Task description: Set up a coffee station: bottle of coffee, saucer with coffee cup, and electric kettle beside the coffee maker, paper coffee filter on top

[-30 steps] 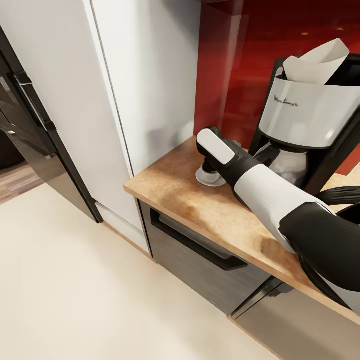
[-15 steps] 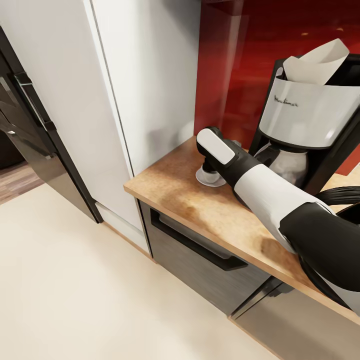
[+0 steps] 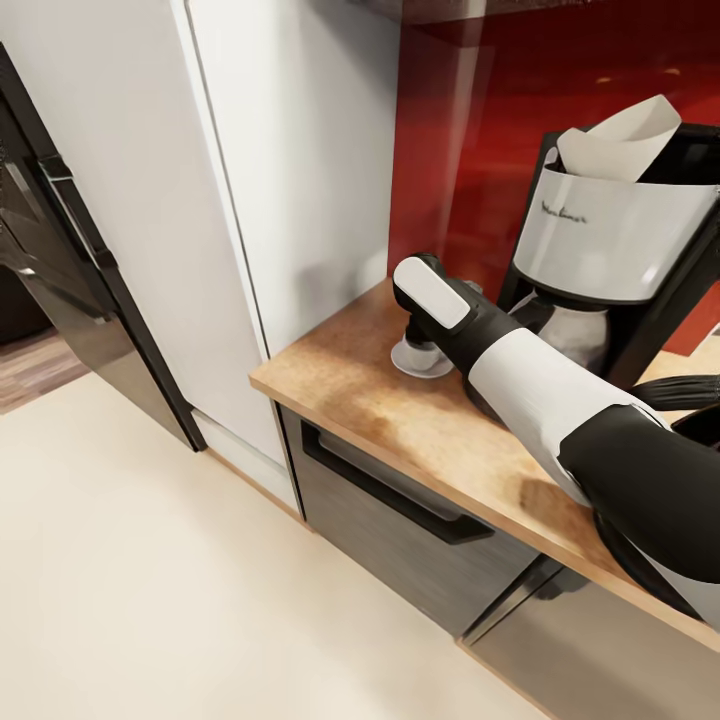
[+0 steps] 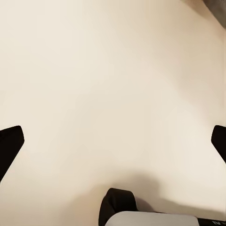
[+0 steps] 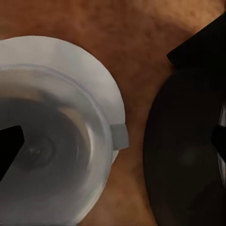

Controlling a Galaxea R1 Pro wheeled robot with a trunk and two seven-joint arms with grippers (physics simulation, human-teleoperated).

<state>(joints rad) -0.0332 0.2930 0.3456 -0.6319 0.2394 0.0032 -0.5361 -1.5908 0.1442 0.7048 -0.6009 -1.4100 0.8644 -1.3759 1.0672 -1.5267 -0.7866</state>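
Wooden countertop (image 3: pixel 340 375): right gripper (image 5: pixel 113 146) spread wide, empty, directly above pale grey cup (image 5: pixel 47 150) on white saucer (image 5: pixel 101 80); black coffee maker (image 3: pixel 610 240) beside.

Wooden countertop (image 3: pixel 400 420) over steel drawers (image 3: pixel 400 520), glossy red wall (image 3: pixel 540 110), tall white cabinet (image 3: pixel 290 170), cream floor (image 3: pixel 150 580).

Bright, even light; soft shadows on the countertop (image 3: pixel 400 410); right wrist view blurred close up.
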